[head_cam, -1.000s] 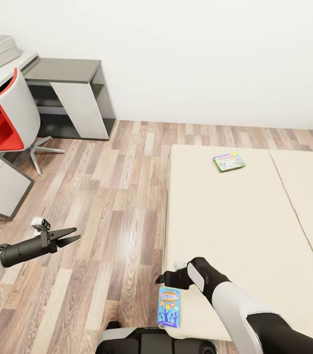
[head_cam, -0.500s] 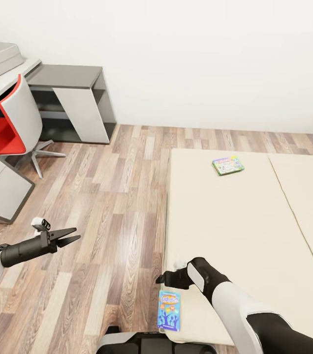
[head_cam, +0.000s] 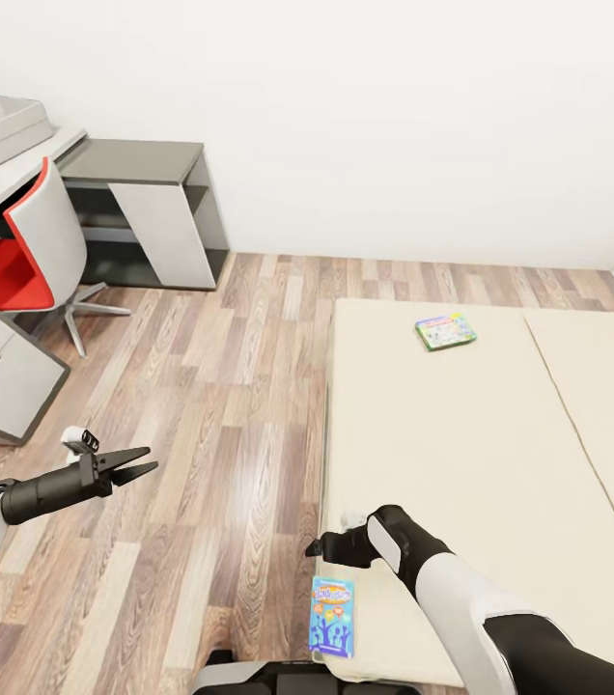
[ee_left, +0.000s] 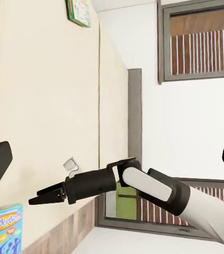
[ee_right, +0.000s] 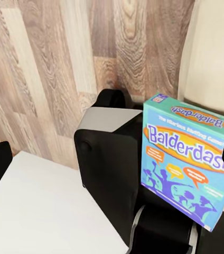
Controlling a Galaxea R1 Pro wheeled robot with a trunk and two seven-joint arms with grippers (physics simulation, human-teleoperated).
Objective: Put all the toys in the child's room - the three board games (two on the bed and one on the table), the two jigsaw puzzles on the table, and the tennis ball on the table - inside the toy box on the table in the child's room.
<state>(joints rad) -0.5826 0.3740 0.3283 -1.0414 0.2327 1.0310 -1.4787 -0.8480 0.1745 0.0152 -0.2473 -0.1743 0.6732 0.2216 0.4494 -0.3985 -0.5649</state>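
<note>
- On the bed (head_cam: 461, 454), 12 o'clock: green board game (head_cam: 445, 330).
- Bed edge, 6 o'clock: Balderdash box (head_cam: 332, 615), beneath right gripper (head_cam: 315, 550), fingers spread.
- Left gripper (head_cam: 138, 463): released, over floor (head_cam: 220, 405).

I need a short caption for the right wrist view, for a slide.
Right wrist camera looking down at the blue Balderdash board game at the bed edge, above the robot's dark base and wooden floor.

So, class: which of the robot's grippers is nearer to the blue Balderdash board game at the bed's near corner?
The right. The right gripper hovers just above the Balderdash board game at the bed corner; the left gripper hangs over the wooden floor, well off to the side.
</note>
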